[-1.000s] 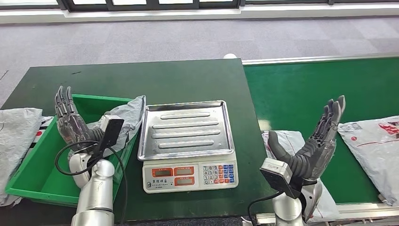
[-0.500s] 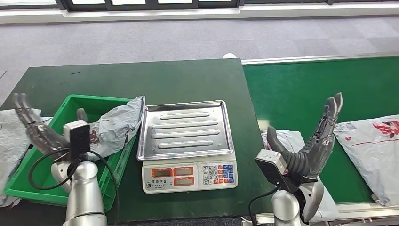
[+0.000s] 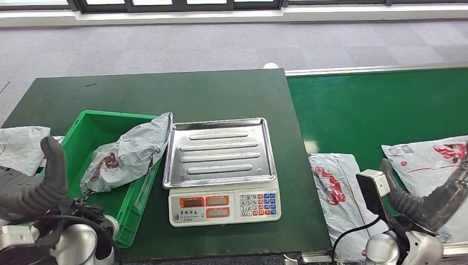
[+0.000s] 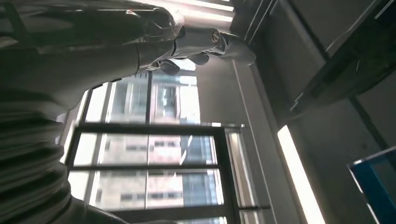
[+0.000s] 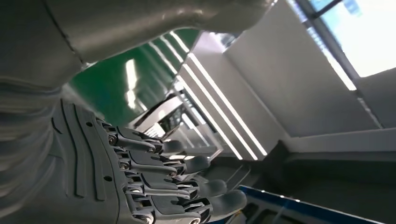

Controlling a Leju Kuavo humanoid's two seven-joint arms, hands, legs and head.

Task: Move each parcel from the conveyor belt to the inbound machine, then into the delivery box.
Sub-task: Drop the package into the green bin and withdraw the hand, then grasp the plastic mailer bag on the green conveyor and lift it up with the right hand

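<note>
Grey parcel in the bin: crumpled poly bag, lying in the green delivery box, its far corner draped over the box rim and touching the scale.
Scale: my inbound machine, steel pan with nothing on it, keypad facing me, sitting on the dark green tabletop.
Parcel on the belt: white-grey bag with red print, flat on the green conveyor belt, right at its near-left corner beside the tabletop edge.
Second belt parcel: another bag with a red logo, further right, partly behind my right arm.
Spare bag: grey one lying to the left of the box.
Left hand: raised up at the front-left, beside the box, thumb sticking up, holding nothing; fingers look stretched out in the left wrist view, honestly blurry though.
Right hand: fingers out straight and side by side, nothing in them; it sits low at the front-right over the second belt parcel.
</note>
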